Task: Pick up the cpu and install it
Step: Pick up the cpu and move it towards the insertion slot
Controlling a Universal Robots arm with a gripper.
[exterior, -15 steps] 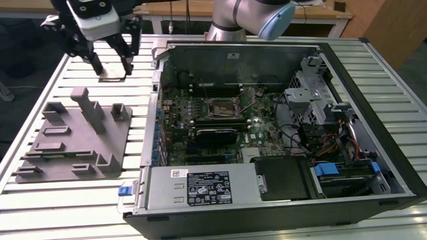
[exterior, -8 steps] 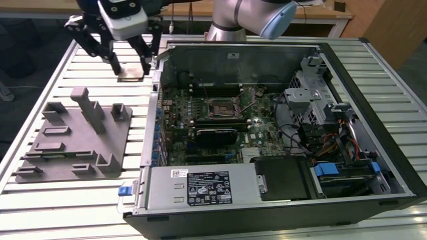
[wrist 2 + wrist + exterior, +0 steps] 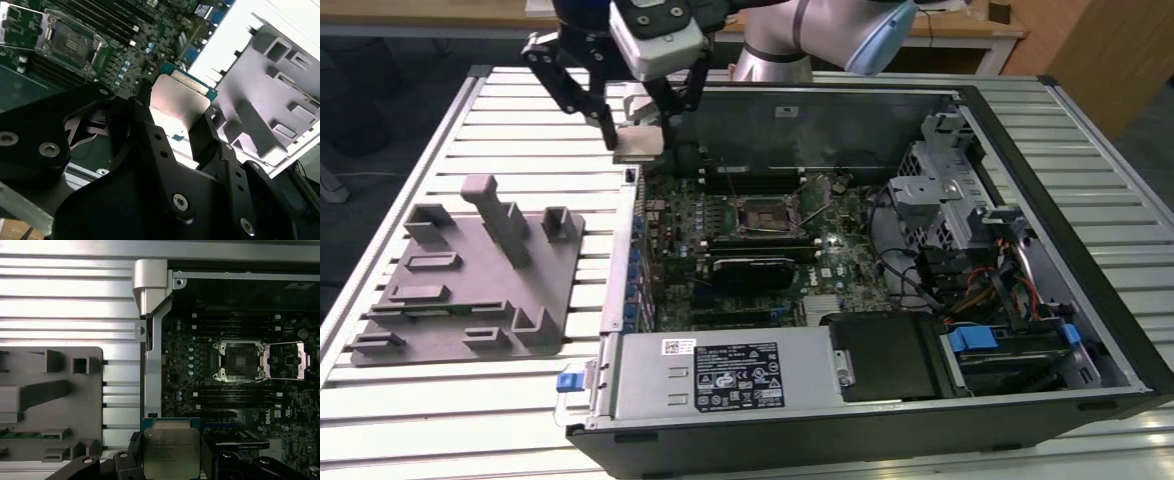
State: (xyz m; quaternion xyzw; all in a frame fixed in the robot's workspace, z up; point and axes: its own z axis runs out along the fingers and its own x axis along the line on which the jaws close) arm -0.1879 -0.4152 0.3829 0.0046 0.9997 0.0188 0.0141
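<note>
Exterior view has the gripper [image 3: 638,137] pinching the cpu [image 3: 640,147], raised, well apart from the socket [image 3: 766,215]. Second wrist view shows fingers [image 3: 201,135] on its opposite edges; first wrist view shows its printed lid.

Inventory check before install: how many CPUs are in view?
1: the cpu, held in the gripper over the case wall on the exterior view's left. The socket looks empty.

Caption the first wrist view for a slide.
Black gripper shut on the thin square silver-topped cpu, held apart from the open silver-framed motherboard socket and grey plastic fixture.
</note>
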